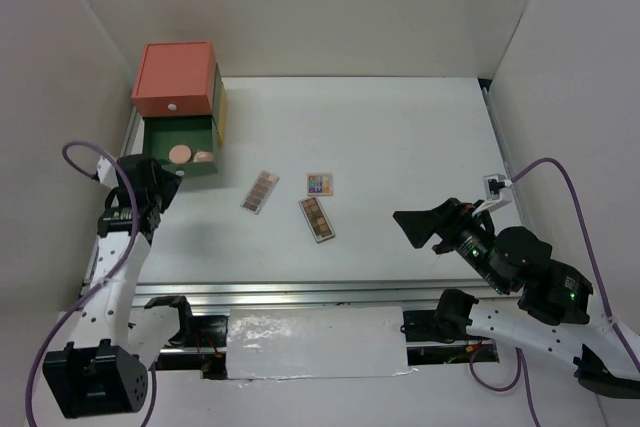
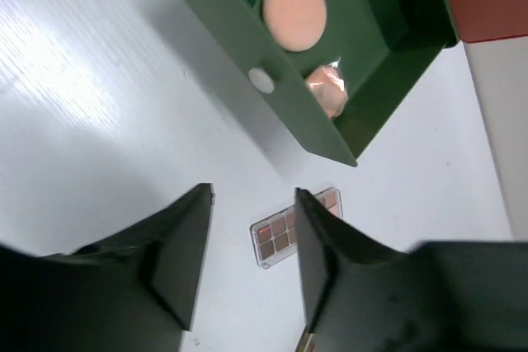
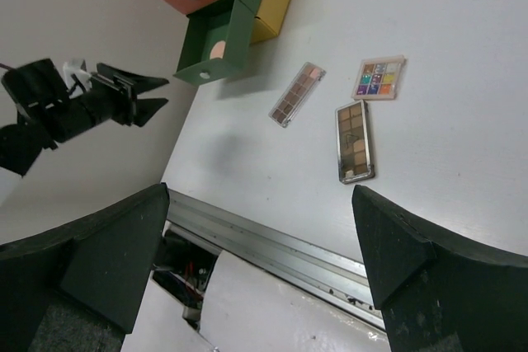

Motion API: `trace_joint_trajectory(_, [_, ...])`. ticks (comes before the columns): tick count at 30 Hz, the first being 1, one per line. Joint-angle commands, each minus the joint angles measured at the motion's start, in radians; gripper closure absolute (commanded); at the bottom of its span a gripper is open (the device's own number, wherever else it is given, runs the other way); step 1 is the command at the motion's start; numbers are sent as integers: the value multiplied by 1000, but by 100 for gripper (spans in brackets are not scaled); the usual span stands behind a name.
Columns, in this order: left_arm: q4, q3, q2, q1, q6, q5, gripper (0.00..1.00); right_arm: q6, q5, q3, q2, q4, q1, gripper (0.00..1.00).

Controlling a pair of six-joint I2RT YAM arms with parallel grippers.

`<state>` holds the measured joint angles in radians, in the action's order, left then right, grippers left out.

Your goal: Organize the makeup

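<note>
Three palettes lie on the white table: pinkish (image 1: 260, 191), multicolour (image 1: 320, 184) and brown (image 1: 317, 219). They also show in the right wrist view: pinkish (image 3: 297, 94), multicolour (image 3: 379, 77), brown (image 3: 355, 142). Two peach puffs (image 1: 180, 154) (image 1: 203, 157) sit in the open green drawer (image 1: 160, 137); the left wrist view shows them too (image 2: 294, 10) (image 2: 327, 88). My left gripper (image 1: 168, 180) (image 2: 252, 195) is open and empty, just in front of the drawer, with the pinkish palette (image 2: 276, 237) beyond its fingers. My right gripper (image 1: 415, 225) (image 3: 260, 195) is wide open and empty at the right. The green tube is out of view; the round dark green thing beside the puffs is likely the compact.
The stacked drawer box stands at the back left, with a coral top (image 1: 175, 77) and a yellow part (image 1: 221, 107) behind. White walls enclose the table. A metal rail (image 1: 300, 292) runs along the near edge.
</note>
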<state>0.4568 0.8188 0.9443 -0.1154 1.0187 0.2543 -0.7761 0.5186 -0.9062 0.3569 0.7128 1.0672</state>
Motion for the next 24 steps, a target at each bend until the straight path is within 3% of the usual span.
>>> trace_joint_trajectory(1, [-124, -107, -21, -4, 150, -24, 46, 24, 0, 3, -9, -56, 0, 0])
trace_joint_trajectory(6, [-220, -193, 36, -7, 208, -17, 64, 31, -15, 13, -18, -69, 0, 0])
trace_joint_trajectory(13, [-268, -158, 165, -10, 230, 54, 79, 41, 11, 3, -32, -39, 0, 0])
trace_joint_trajectory(24, [-392, -69, 301, -12, 186, 129, 74, 55, 40, 9, -38, -32, -1, 0])
